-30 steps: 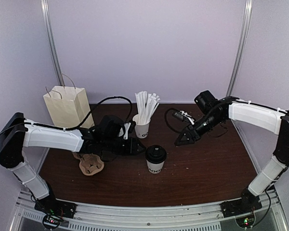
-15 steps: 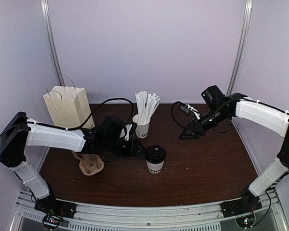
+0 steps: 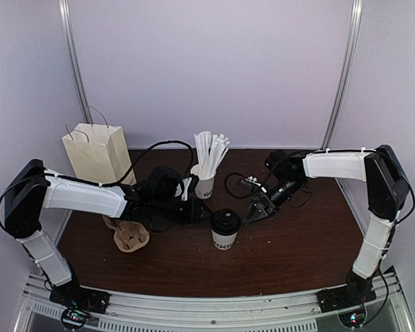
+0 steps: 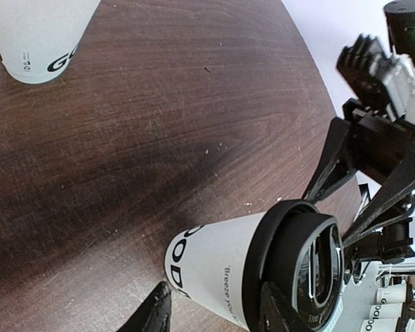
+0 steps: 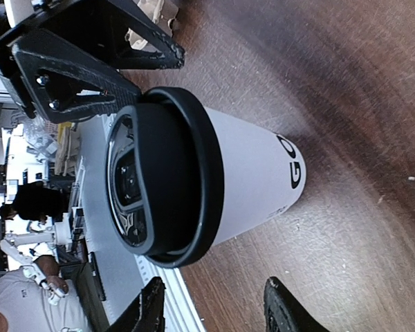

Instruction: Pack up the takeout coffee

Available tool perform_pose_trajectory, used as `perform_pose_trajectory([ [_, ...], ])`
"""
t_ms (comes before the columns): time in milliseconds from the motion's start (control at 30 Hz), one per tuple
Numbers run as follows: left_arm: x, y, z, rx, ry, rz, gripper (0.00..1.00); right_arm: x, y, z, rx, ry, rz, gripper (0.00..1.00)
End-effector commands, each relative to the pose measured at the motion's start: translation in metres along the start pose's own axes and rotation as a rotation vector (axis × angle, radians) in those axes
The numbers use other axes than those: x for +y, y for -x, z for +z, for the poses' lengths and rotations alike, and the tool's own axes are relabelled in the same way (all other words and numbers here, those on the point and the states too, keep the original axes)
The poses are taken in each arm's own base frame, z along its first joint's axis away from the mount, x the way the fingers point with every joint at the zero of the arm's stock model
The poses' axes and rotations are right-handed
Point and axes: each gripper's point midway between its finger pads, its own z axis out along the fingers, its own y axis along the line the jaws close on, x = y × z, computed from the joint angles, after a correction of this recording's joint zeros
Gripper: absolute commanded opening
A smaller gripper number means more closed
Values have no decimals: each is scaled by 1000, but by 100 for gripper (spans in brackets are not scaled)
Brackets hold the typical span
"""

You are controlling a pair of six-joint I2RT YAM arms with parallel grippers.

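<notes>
Lidded cup (image 3: 223, 230) directly ahead of left pincer (image 3: 202, 212) and right pincer (image 3: 252, 213), blocking both. Stick cup (image 3: 205, 185) near left pincer's side. Open table (image 3: 297, 242) beside right pincer.

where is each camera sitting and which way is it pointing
Top external: high behind the bases, looking down across the table; left arm and right arm flank the lidded cup.
Left wrist: on the left arm, facing right at the cup; left claw tips at bottom edge.
Right wrist: on the right arm, facing left at the cup; right claw tips at bottom edge.
Shared: both wrist views see the cup and opposite claw.
</notes>
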Motion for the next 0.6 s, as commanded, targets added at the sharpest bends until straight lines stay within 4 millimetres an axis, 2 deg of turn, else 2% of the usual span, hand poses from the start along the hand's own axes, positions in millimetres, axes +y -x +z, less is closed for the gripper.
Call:
perform_pose_trajectory([
  [0, 11, -10, 10, 44, 22, -24, 45, 12, 12, 1, -21, 81, 12, 49],
  [233, 17, -16, 14, 63, 35, -34, 44, 8, 11, 11, -2, 115, 54, 49],
  [567, 37, -37, 13, 106, 89, -72, 43, -18, -2, 30, 55, 79, 145, 49],
])
